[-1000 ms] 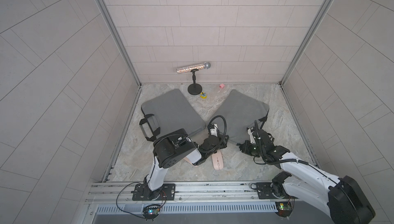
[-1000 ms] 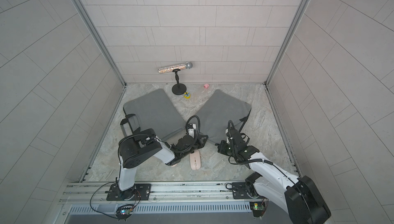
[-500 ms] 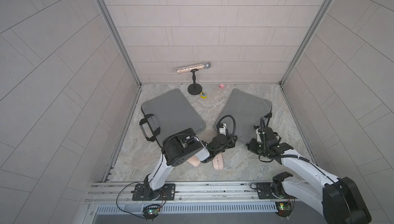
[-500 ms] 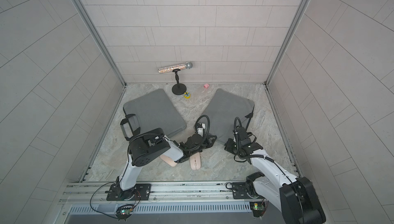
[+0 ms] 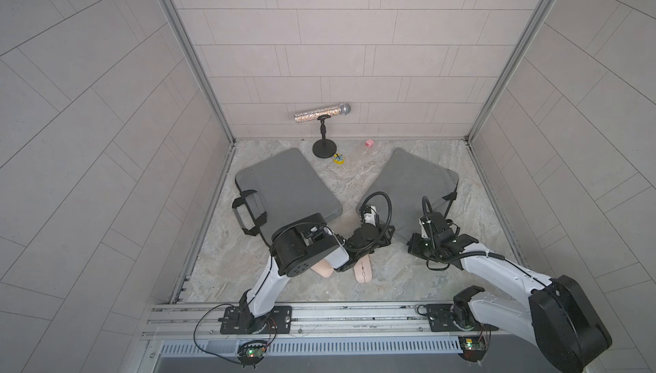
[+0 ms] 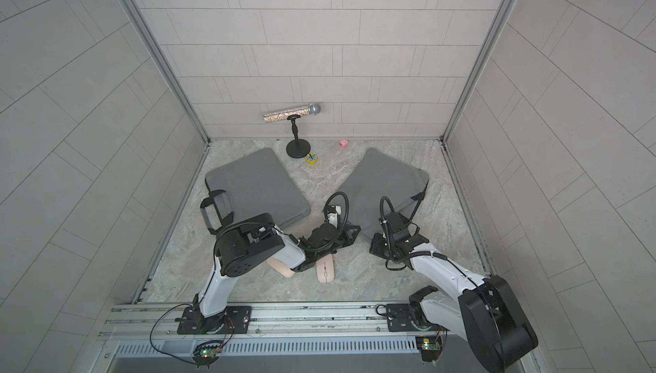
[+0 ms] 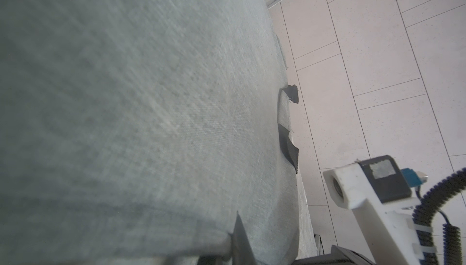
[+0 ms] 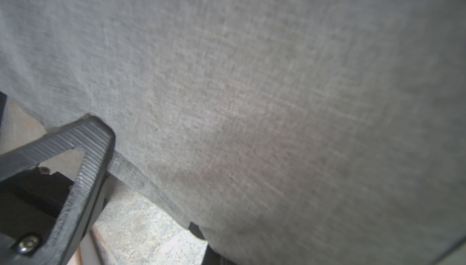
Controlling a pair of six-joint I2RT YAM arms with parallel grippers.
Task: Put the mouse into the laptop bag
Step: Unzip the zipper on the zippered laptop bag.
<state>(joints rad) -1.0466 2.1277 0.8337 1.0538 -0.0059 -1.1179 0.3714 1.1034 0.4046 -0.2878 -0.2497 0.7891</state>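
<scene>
The pink mouse (image 5: pixel 362 271) (image 6: pixel 325 271) lies on the stone floor near the front, just in front of my left arm's wrist. A grey laptop bag (image 5: pixel 411 183) (image 6: pixel 383 183) lies at the right. Its near edge is raised between my two grippers. My left gripper (image 5: pixel 382 239) (image 7: pixel 234 248) is shut on a fold of fabric at the bag's near left corner. My right gripper (image 5: pixel 414 247) (image 8: pixel 201 236) is shut on the near right part of that edge. Grey fabric fills both wrist views and hides most of the fingers.
A second grey bag (image 5: pixel 284 183) with black handles lies at the left. Another pink object (image 5: pixel 323 270) shows partly under my left arm. At the back stand a microphone on a stand (image 5: pixel 324 148), a small yellow thing (image 5: pixel 339 158) and a small pink thing (image 5: pixel 369 144).
Both grippers have moved to the right with the bag's near edge, and the bag has slid right with them. The mouse has stayed where it was.
</scene>
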